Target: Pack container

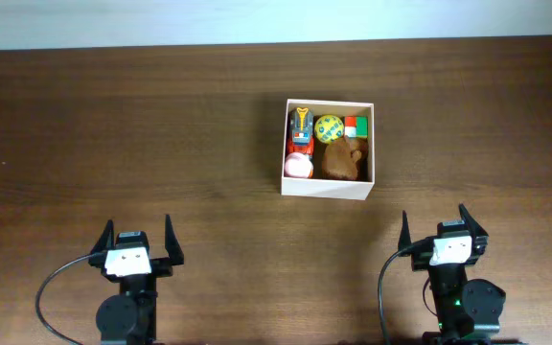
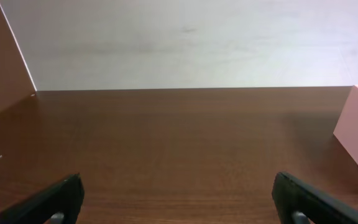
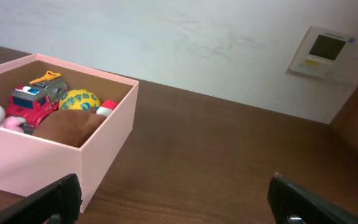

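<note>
Overhead, the left gripper (image 1: 138, 230) sits at the near edge, jaws spread and empty. The box (image 1: 329, 189) stands farther back, right of centre, with toys (image 1: 341, 160) inside. The right gripper (image 1: 433, 222), near right, has its jaws spread too. A careless reach could clip the thin wall and shove the box.

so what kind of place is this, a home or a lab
Most likely an indoor lab or office workbench: a wooden table, a plain white wall with a control panel, and the left tool and right tool parked before a container of toys.
</note>
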